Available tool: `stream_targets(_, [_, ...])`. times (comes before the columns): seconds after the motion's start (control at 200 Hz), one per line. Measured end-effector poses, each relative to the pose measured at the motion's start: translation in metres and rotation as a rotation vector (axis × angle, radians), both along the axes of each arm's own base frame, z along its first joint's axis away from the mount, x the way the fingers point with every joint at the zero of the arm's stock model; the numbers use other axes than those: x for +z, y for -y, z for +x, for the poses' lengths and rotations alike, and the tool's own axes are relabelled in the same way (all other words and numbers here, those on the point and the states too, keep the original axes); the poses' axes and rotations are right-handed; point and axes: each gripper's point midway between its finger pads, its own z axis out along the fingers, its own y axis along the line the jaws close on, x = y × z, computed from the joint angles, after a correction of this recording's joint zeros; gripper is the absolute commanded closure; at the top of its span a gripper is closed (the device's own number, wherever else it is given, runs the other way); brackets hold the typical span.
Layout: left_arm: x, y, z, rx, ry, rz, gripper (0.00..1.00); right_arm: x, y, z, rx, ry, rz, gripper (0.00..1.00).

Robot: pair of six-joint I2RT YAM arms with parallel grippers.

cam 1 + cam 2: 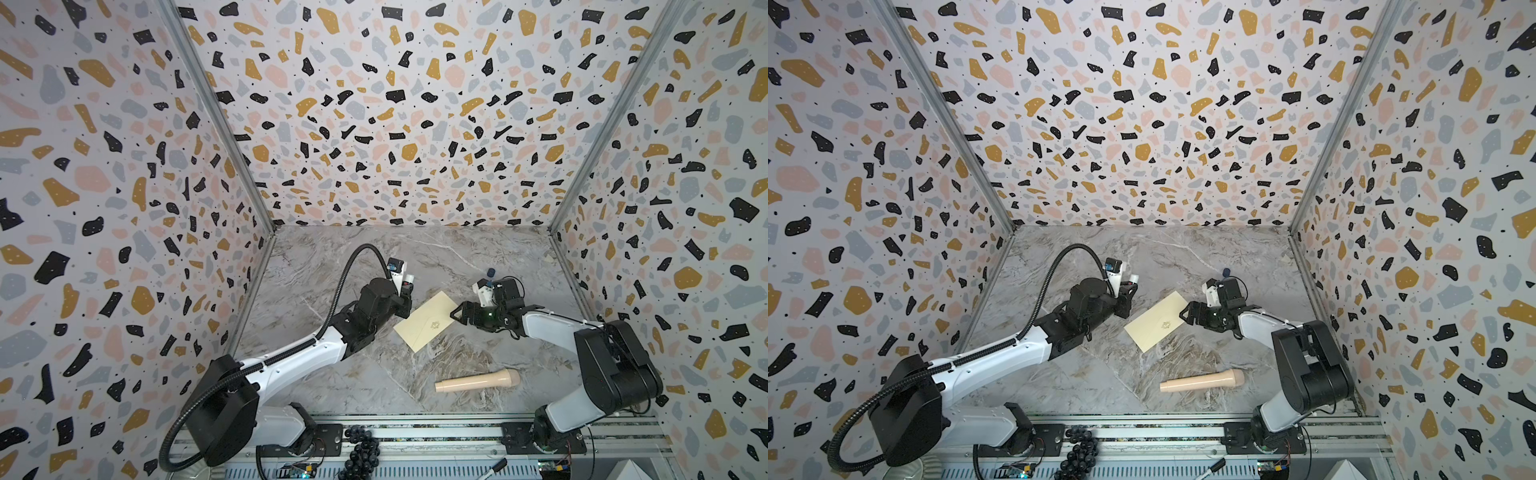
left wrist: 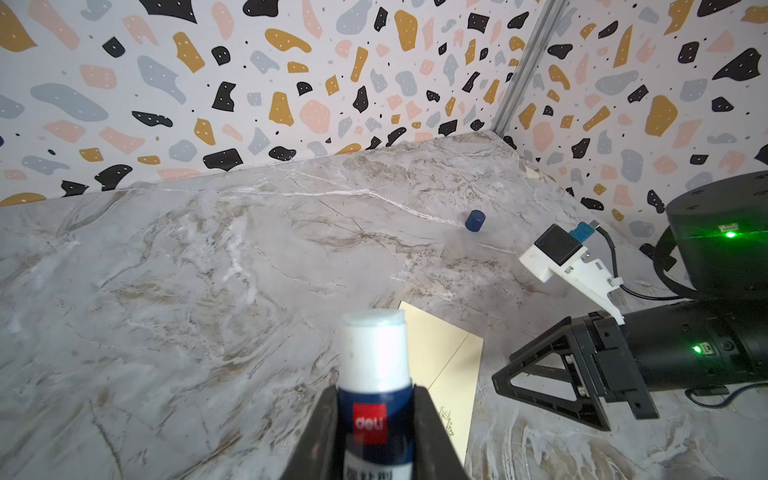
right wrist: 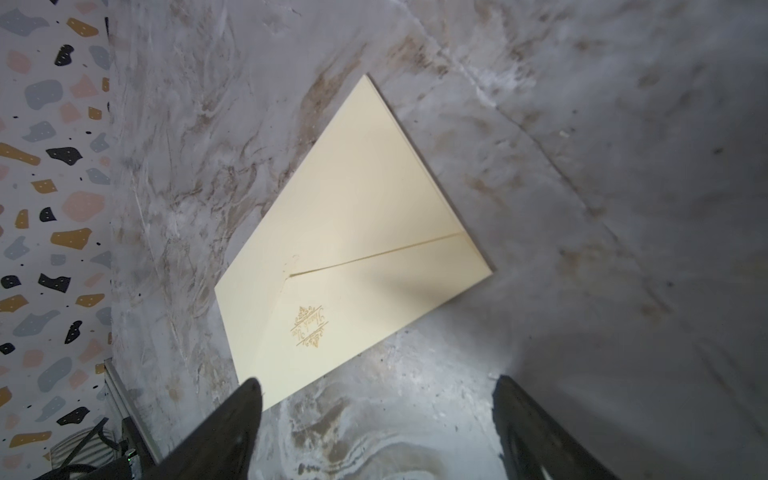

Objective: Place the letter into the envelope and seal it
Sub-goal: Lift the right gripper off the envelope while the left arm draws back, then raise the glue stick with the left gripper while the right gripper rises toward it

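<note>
The left fingers [image 2: 434, 432] were clamped on a glue stick [image 2: 374, 357] near the envelope [image 1: 428, 322], which lay flat on the table [image 1: 324, 266], flap folded down. Thin, light and likely slippery, it seemed best pinned at an edge; the right fingers [image 3: 237, 415] stood apart beside its corner.

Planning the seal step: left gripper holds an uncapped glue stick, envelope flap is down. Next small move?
Probably press the open right gripper along the flap edge: the envelope lies flat, flap folded over, but a thin gap shows there. The left gripper holds the glue stick off it.
</note>
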Motion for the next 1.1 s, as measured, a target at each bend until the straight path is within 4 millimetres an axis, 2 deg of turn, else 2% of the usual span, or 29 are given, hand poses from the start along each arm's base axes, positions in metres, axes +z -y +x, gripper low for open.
stream_targets(0.065, [-0.001,0.000,0.000,0.000,0.000,0.005,1.00,-0.005,-0.001,0.003,-0.003,-0.007,0.002,0.12])
stream_targets(0.335, [-0.001,-0.001,0.000,0.005,0.002,0.009,1.00,-0.004,-0.005,0.024,-0.008,0.023,0.018,0.12])
stream_targets(0.706, [-0.003,-0.003,0.000,0.010,0.001,0.014,1.00,-0.002,-0.022,0.050,0.024,0.047,0.074,0.13])
stream_targets(0.896, [-0.005,-0.004,0.001,0.018,-0.001,0.020,1.00,0.000,-0.041,0.064,0.063,0.055,0.101,0.13])
stream_targets(1.096, [-0.008,-0.007,0.001,0.026,-0.003,0.027,1.00,0.000,-0.071,0.069,0.132,0.068,0.127,0.13])
